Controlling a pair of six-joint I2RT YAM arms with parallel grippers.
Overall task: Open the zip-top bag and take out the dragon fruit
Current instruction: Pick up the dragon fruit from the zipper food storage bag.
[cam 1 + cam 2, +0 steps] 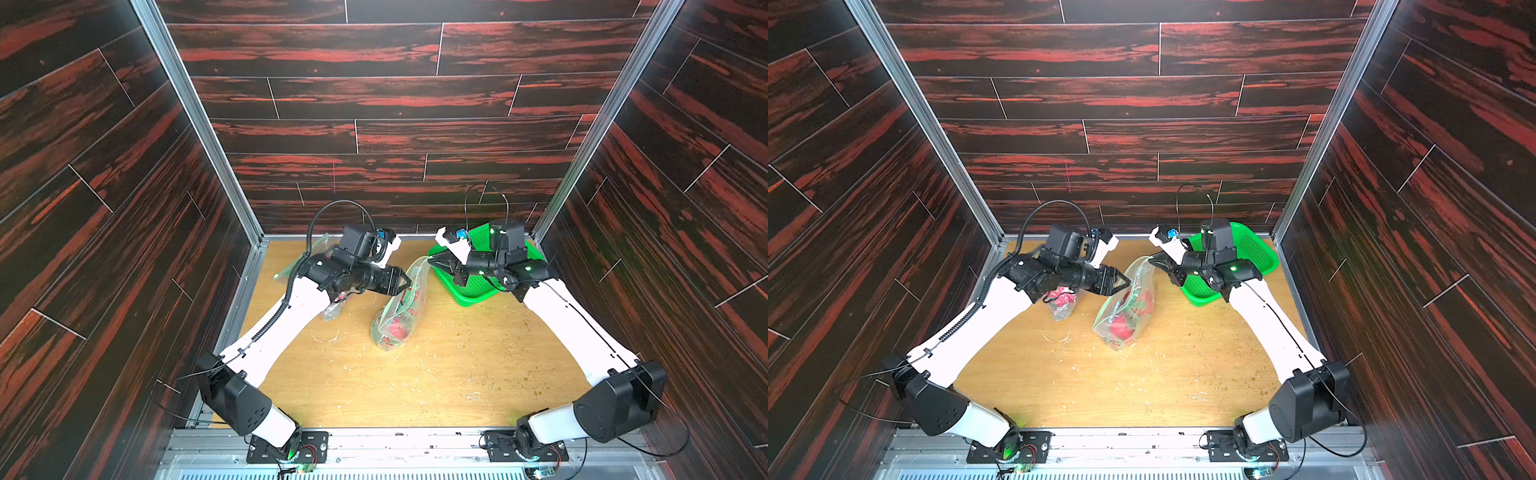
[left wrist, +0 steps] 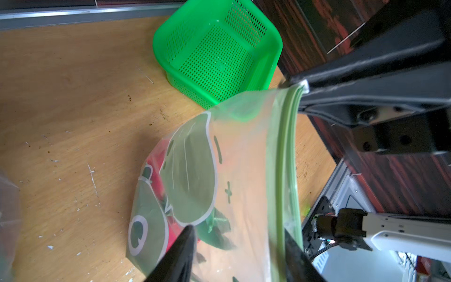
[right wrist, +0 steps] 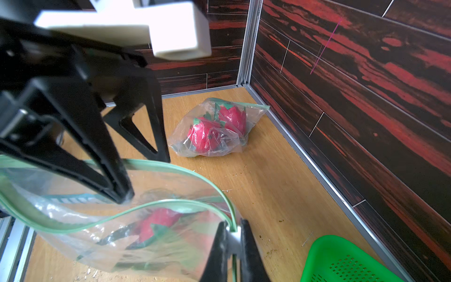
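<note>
Counter of pale wood carries everything in both top views. The zip-top bag lies near its middle, its lower end on the wood and its mouth lifted toward the back. The dragon fruit shows red and green through the film, inside the bag's lower half. The right hand pinches the bag's top corner, just in front of the green basket. The left hand reaches to the bag's mouth from the other side. A second bag holding red fruit lies under the left arm.

In the left wrist view, the left hand's fingers stand apart with the bag's printed film between them. The right hand is clamped on the end of the green zip strip.

In the right wrist view, the right hand's jaws are pressed together on that corner of the strip. The mouth gapes; one left finger dips inside it, the other is outside.
</note>
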